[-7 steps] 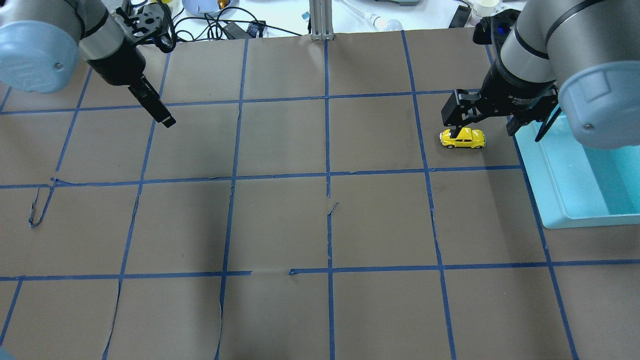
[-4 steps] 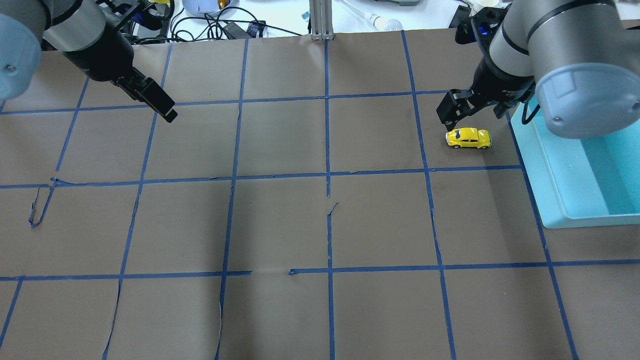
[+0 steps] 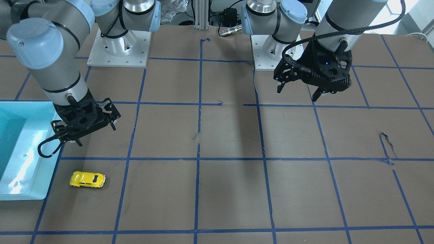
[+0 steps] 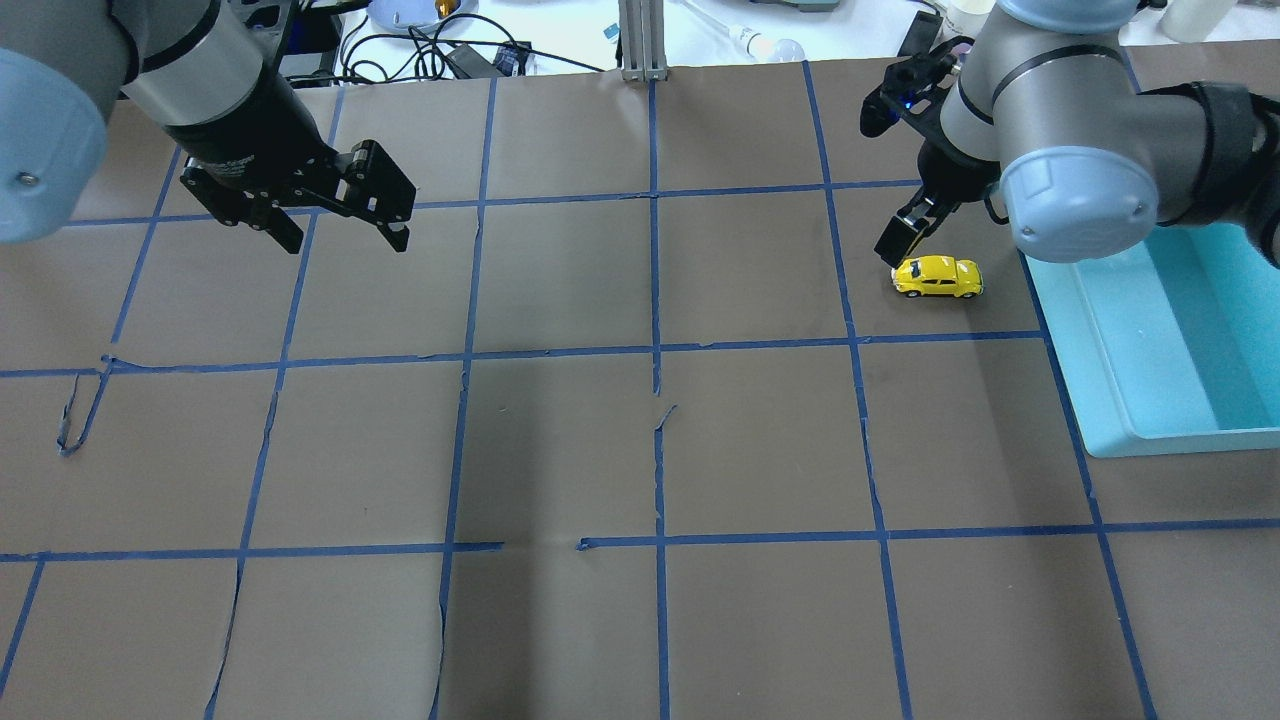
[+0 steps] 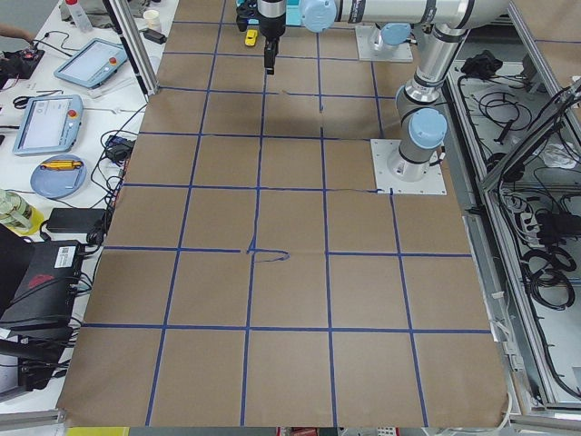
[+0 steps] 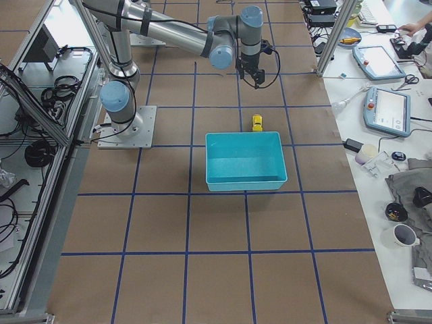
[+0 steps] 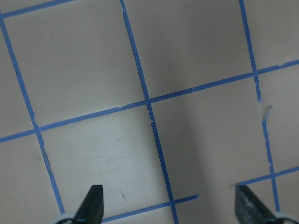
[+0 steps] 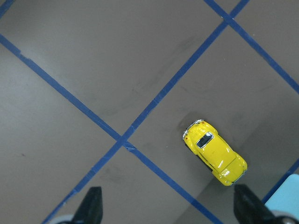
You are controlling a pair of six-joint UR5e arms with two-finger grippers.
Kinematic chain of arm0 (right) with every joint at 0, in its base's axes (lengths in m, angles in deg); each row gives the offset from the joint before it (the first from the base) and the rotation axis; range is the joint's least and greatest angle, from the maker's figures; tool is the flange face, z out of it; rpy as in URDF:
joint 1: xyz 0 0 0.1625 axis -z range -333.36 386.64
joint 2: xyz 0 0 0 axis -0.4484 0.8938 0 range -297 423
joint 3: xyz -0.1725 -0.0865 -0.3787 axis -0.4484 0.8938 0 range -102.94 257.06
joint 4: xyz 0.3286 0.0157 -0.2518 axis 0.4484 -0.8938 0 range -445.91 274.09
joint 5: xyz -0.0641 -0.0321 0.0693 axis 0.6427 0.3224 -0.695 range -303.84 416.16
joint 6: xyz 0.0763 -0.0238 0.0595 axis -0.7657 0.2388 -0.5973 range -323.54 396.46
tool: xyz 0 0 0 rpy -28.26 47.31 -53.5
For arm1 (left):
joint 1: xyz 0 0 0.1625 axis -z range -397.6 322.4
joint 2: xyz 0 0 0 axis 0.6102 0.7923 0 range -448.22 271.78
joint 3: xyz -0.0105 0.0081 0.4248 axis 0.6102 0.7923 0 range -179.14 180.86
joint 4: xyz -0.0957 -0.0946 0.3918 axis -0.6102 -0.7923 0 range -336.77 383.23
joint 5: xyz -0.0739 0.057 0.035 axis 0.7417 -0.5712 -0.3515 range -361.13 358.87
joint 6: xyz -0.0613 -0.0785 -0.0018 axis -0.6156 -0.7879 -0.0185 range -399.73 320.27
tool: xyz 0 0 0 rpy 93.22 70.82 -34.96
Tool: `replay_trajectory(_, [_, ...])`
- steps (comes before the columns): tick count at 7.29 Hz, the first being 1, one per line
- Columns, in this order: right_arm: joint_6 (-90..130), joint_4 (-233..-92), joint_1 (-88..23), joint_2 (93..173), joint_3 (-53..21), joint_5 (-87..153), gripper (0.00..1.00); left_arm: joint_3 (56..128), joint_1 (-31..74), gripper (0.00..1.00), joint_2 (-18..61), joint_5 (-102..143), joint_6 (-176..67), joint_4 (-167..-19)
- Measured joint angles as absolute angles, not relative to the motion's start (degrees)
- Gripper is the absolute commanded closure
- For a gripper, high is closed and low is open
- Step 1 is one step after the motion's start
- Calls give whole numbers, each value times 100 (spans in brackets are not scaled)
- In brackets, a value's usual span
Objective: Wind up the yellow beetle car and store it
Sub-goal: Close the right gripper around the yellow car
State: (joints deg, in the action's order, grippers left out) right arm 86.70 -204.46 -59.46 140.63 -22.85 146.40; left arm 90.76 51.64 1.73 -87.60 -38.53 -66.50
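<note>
Yellow beetle car (image 4: 937,277) is sitting on its wheels on the brown-paper table (image 4: 560,450), at approx 2 o'clock in the overhead view. It is resting inside one square of the blue tape grid (image 4: 655,300), w/ the teal bin (image 4: 1100,400) lying just beside it at its 3 o'clock, not touching. Right gripper (image 4: 900,235) is hovering off the table at the car's 11 o'clock in that view, fingers spread wide & holding nothing. Its wrist cam is looking straight down, w/ the car (image 8: 215,152) showing at approx 4 o'clock of centre, lying diagonally, a corner of the bin peeking in at 4 o'clock. Left gripper (image 4: 348,243) is hanging at approx 10 o'clock of the overhead view, well apart from the car, fingers also spread wide & empty; its wrist cam is showing only paper & tape lines. From the front cam the car (image 3: 87,179) is sitting at 8 o'clock, near the bin (image 3: 34,189), w/ the right gripper (image 3: 96,135) raised at the car's 12 o'clock.
</note>
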Motion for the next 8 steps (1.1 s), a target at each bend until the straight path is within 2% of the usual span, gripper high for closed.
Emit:
replay_trajectory(4, [11004,-21128,-5252,13158,-2244,14357,0,9063,5241,0,119,-8767,-4544,-6639])
replay_trajectory(8, [11534,-21477,-5160,12530,-2212,14287,0,9070,5178,0,77,-9143,-4567,-6223])
